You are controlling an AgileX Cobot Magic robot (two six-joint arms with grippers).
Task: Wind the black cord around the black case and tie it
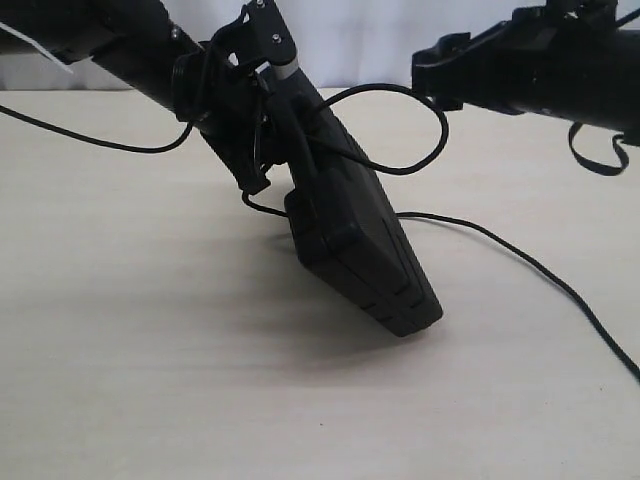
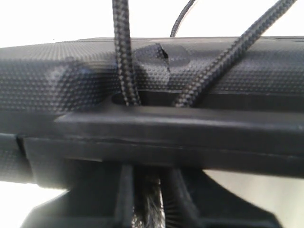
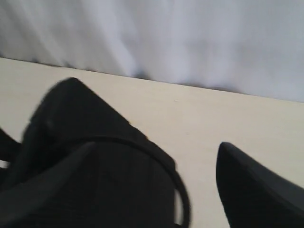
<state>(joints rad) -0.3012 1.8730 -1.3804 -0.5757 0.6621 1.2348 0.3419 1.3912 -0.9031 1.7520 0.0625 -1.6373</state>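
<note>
The black case (image 1: pixel 360 250) stands tilted, its lower corner on the table and its handle end up at my left gripper (image 1: pixel 262 150). The black cord (image 1: pixel 440 130) loops off the case's upper end, then trails right across the table. In the left wrist view the case (image 2: pixel 71 80) fills the frame. Two strands of the cord (image 2: pixel 124 57) pass through its handle slot. Below the handle bar my left gripper (image 2: pixel 149 183) is shut on fibrous cord. My right gripper (image 1: pixel 432 80) hovers high at the right, open and apart from the case; in its own view the right gripper (image 3: pixel 197 161) holds nothing.
A pale wooden table (image 1: pixel 150 380) runs back to a white curtain (image 3: pixel 190 38). A thin smooth robot cable (image 1: pixel 90 140) hangs over the table at the left. A black strap (image 1: pixel 600 160) dangles under the right arm.
</note>
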